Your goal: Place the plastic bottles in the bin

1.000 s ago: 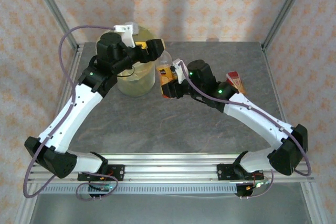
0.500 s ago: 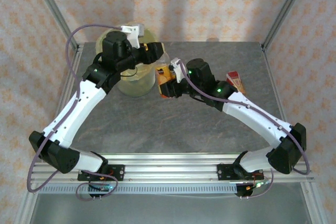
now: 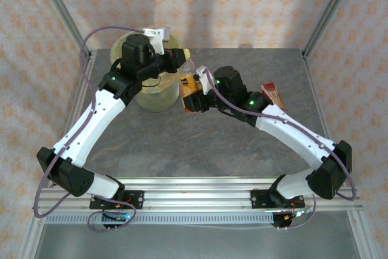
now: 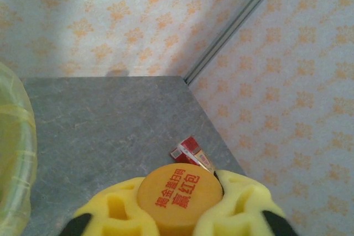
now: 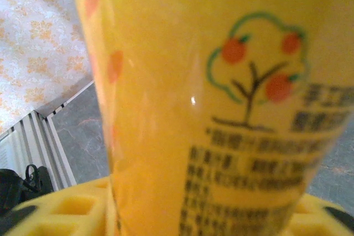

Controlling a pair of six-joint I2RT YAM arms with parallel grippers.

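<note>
One orange-labelled bottle (image 5: 221,109), long axis alongside bin (image 3: 154,98); left claw (image 4: 180,208) tight on cap (image 4: 177,192); right claw (image 5: 182,214), grip unclear.

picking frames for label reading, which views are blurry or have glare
Right wrist: the orange bottle is too close, its label soft, with a glare streak at the top. Left wrist: the orange cap print is legible. Top external: even light, faint shadows on the back wall.
</note>
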